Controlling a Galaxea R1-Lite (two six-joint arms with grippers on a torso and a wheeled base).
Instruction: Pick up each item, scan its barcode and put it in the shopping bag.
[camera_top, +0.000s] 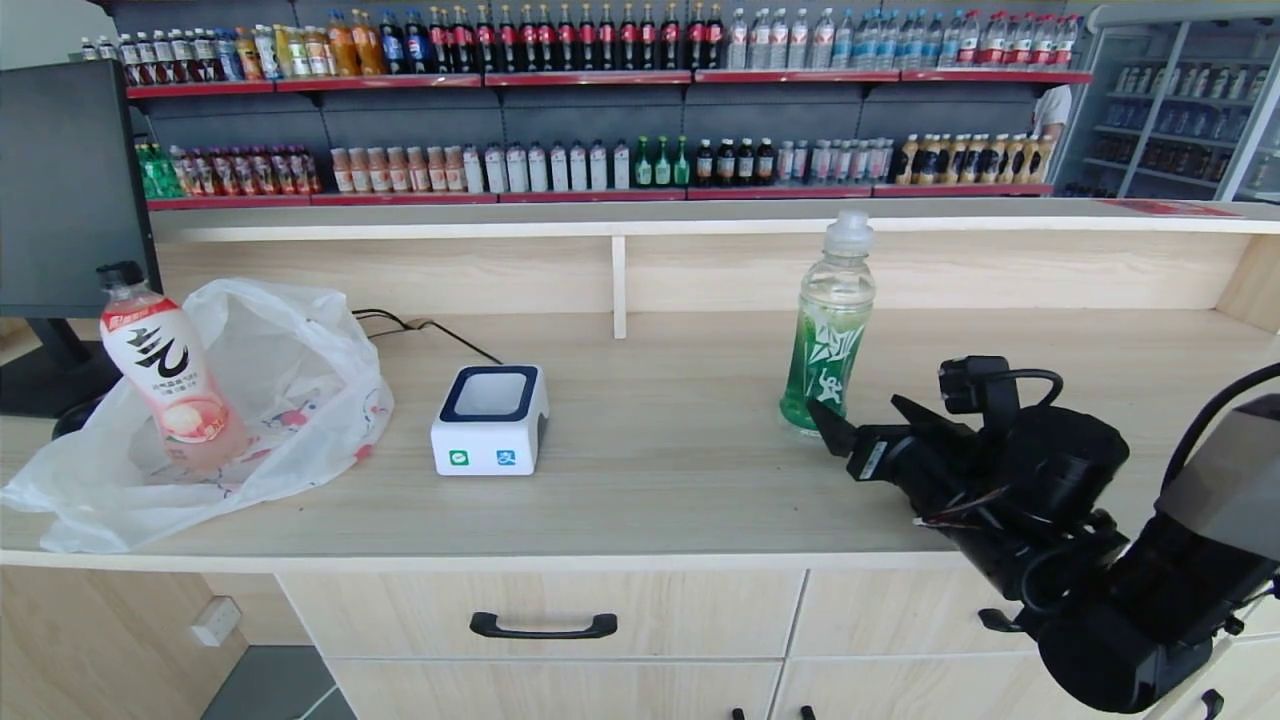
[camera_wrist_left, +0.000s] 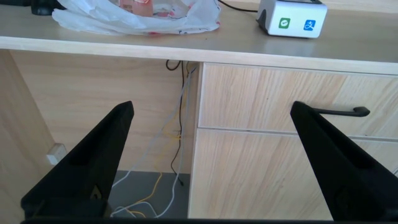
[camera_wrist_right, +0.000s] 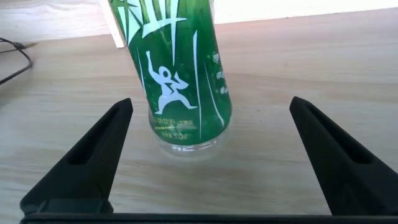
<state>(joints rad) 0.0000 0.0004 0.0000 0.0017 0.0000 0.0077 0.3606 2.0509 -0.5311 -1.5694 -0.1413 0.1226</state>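
The green bottle stands upright toward the worktop's right end, just beyond the right gripper, the nearer one, whose wide-spread jaws face its lower half.

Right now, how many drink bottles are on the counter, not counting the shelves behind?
2. A pink-labelled bottle stands in the shopping bag on the left of the counter; a green bottle stands upright toward its right. None seems hidden.

Your black right gripper points forward and left from the near right, its fingers spread wide. Your black left gripper sits low, its fingers equally wide apart.
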